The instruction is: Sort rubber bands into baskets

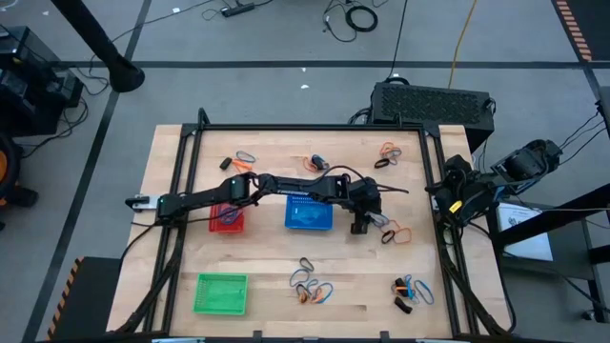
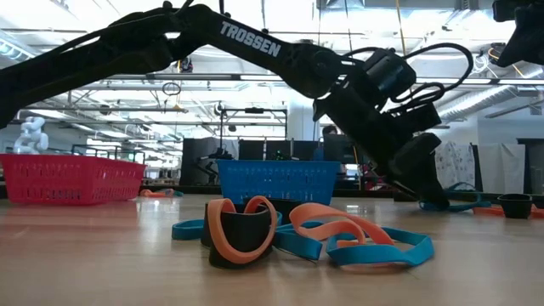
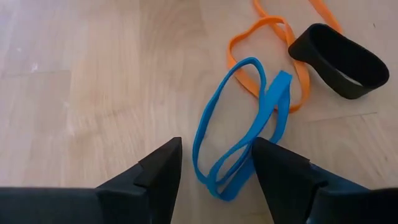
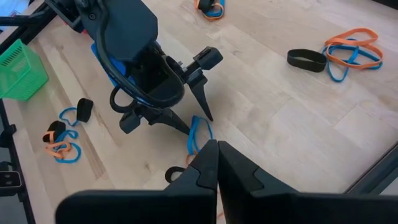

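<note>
A blue rubber band (image 3: 239,137) lies flat on the wooden table, beside an orange band (image 3: 273,56) and a wide black band (image 3: 339,59). My left gripper (image 3: 214,146) is open, slanting down just right of the blue basket (image 1: 309,211). Its fingers stand on either side of the blue band's near end. The red basket (image 1: 227,218) sits under the left arm, and the green basket (image 1: 221,292) stands near the front left. My right gripper (image 4: 214,149) is shut and waits high at the table's right edge, holding nothing. My left gripper's fingers (image 3: 273,168) come slanting down from the table's left onto the blue band's near end (image 3: 217,180), one on each side of it. The band lies flat on the table. I cannot tell whether a finger touches it.
More band clusters lie at the front middle (image 1: 310,286), front right (image 1: 412,291), far right (image 1: 386,152), far middle (image 1: 316,162) and far left (image 1: 243,157). A pile of bands (image 2: 297,234) fills the low view's foreground. A black frame (image 1: 315,127) rims the table.
</note>
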`<action>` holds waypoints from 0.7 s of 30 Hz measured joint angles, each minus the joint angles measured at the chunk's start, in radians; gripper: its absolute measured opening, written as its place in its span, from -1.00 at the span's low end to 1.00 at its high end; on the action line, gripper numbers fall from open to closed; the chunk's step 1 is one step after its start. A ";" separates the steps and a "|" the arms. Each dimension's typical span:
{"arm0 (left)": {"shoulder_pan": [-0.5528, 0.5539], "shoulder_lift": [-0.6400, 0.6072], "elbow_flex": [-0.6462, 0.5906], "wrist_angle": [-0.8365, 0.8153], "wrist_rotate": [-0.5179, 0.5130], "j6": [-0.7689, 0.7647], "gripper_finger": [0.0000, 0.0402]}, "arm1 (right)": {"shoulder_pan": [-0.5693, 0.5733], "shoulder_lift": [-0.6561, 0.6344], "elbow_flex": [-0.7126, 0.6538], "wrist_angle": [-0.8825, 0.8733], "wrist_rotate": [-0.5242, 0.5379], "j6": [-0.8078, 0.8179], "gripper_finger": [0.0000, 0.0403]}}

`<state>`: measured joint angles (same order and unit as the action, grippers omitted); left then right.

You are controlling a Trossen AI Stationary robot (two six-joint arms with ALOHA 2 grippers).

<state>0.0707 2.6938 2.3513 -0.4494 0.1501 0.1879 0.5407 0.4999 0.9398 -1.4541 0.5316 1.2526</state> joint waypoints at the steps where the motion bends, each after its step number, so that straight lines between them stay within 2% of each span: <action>1: 0.000 0.000 0.003 -0.004 -0.004 0.000 0.01 | 0.000 0.000 0.000 -0.001 0.000 0.000 -1.00; 15: -0.001 0.000 0.004 0.033 -0.008 0.000 0.01 | 0.000 0.000 0.000 -0.003 0.000 -0.012 -1.00; 21: -0.001 0.000 0.005 0.042 -0.008 0.000 -0.13 | 0.000 0.000 0.000 -0.003 0.000 -0.012 -1.00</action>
<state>0.0696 2.6938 2.3558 -0.4072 0.1417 0.1875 0.5407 0.4999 0.9398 -1.4574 0.5320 1.2407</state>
